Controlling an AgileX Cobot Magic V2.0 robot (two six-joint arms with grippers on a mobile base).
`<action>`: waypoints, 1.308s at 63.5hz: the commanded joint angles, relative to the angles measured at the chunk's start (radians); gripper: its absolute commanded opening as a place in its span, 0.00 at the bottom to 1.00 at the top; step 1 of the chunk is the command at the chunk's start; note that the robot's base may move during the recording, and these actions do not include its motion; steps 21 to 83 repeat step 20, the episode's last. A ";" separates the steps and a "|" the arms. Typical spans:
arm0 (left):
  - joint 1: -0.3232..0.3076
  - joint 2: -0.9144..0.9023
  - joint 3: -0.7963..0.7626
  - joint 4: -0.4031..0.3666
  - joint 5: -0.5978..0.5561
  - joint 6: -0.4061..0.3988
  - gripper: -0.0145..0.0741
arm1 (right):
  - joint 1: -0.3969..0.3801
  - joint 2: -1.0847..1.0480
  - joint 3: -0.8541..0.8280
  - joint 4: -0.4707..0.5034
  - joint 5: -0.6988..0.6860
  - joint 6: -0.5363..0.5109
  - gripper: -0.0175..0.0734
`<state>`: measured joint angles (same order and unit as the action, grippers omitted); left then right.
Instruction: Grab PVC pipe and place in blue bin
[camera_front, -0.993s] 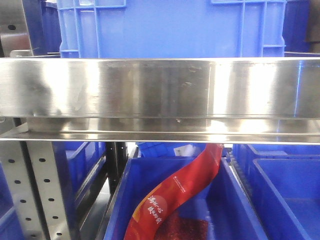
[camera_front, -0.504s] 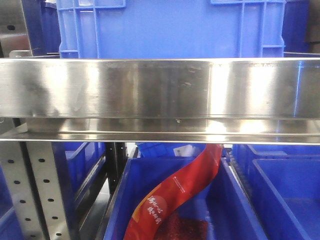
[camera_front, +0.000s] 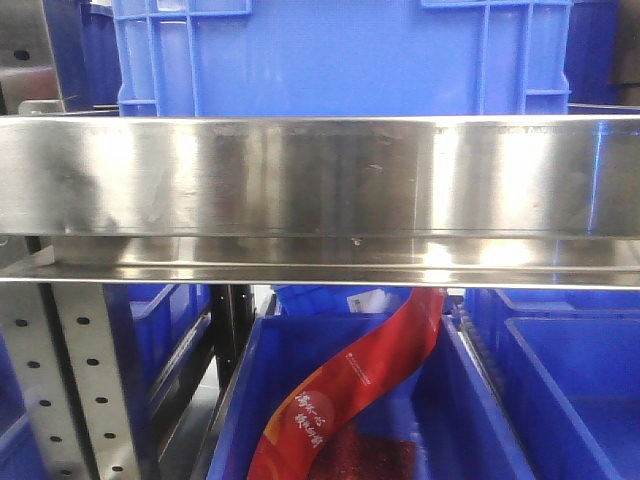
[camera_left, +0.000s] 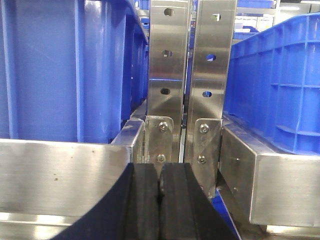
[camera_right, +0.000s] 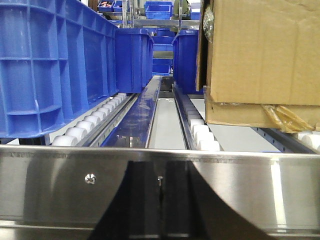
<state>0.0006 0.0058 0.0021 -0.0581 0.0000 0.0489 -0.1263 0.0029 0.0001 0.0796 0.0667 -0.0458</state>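
Stainless steel fills most of what I see from the front camera: a wide brushed-metal shelf rail (camera_front: 320, 180) runs straight across the frame, with a large blue plastic crate (camera_front: 345, 55) sitting on the level above it. Below the rail, an open blue bin (camera_front: 480, 420) holds a long red printed bag (camera_front: 350, 395) that curves up out of it toward the shelf's underside. A perforated steel upright (camera_front: 60, 390) stands at the lower left.

On the left wrist camera I see the left gripper (camera_left: 160, 192) low in the frame, its two black rubber pads (camera_left: 145, 200) pressed flat together with nothing between them. It faces a pair of bolted steel posts (camera_left: 192, 80), with blue crate walls (camera_left: 65, 70) on either side.

On the right wrist camera the right gripper (camera_right: 159, 200) shows only as a dark reflection in a polished steel lip (camera_right: 60, 195), so I cannot tell whether its pincer is spread or closed. Beyond the lip, white roller tracks (camera_right: 200, 132) run back between blue stacked crates (camera_right: 55, 65) and a brown cardboard box (camera_right: 262, 60).

I cannot find the PVC pipe in any view.
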 joint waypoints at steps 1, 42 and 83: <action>0.003 -0.006 -0.002 -0.004 -0.018 -0.007 0.04 | -0.004 -0.003 0.000 -0.004 -0.015 -0.006 0.01; 0.003 -0.006 -0.002 -0.004 -0.018 -0.007 0.04 | -0.004 -0.003 0.000 -0.004 -0.015 -0.006 0.01; 0.003 -0.006 -0.002 -0.004 -0.018 -0.007 0.04 | -0.004 -0.003 0.000 -0.004 -0.015 -0.006 0.01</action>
